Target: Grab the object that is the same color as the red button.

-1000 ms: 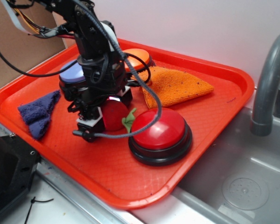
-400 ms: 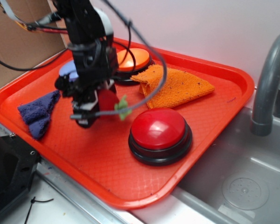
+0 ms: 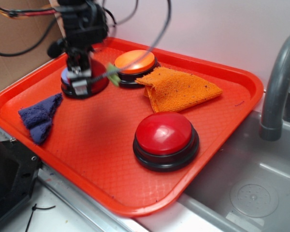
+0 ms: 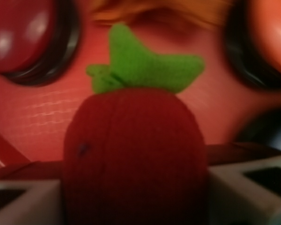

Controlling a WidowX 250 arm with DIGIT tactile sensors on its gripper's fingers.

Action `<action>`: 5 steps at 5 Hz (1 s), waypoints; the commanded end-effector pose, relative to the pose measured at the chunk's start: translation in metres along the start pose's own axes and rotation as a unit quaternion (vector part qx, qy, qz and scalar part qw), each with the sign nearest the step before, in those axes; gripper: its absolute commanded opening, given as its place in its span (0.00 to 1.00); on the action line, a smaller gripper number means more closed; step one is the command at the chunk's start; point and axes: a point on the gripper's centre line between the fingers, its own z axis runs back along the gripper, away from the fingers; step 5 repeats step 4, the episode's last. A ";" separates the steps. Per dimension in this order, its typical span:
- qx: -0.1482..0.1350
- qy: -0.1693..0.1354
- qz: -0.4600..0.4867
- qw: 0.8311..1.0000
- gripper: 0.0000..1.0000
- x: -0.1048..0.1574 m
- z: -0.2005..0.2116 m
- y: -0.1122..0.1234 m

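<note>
My gripper hangs above the back left of the red tray, shut on the object, a small red plush strawberry whose light green stem sticks out to the right. In the wrist view the strawberry fills the space between the two pale fingers, its stem pointing away. The red button, a glossy dome on a black base, sits on the tray's front right, well clear of the gripper; it shows at the wrist view's top left.
An orange dome button stands at the tray's back, and a blue-lilac one is partly hidden behind the gripper. An orange cloth lies at back right, a dark blue cloth at left. A sink basin and grey faucet lie to the right.
The gripper has risen off the tray with the strawberry in it and moved back and left, away from the red button.
</note>
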 end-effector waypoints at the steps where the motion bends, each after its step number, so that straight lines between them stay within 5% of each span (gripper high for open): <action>1: 0.016 -0.052 0.233 0.971 0.00 -0.015 0.050 0.005; 2: -0.004 -0.067 0.285 0.956 0.00 -0.028 0.059 0.008; 3: 0.011 -0.054 0.297 0.953 0.00 -0.018 0.048 0.005; 4: -0.004 0.005 0.338 0.941 1.00 -0.017 0.046 0.015; 5: -0.004 0.005 0.338 0.941 1.00 -0.017 0.046 0.015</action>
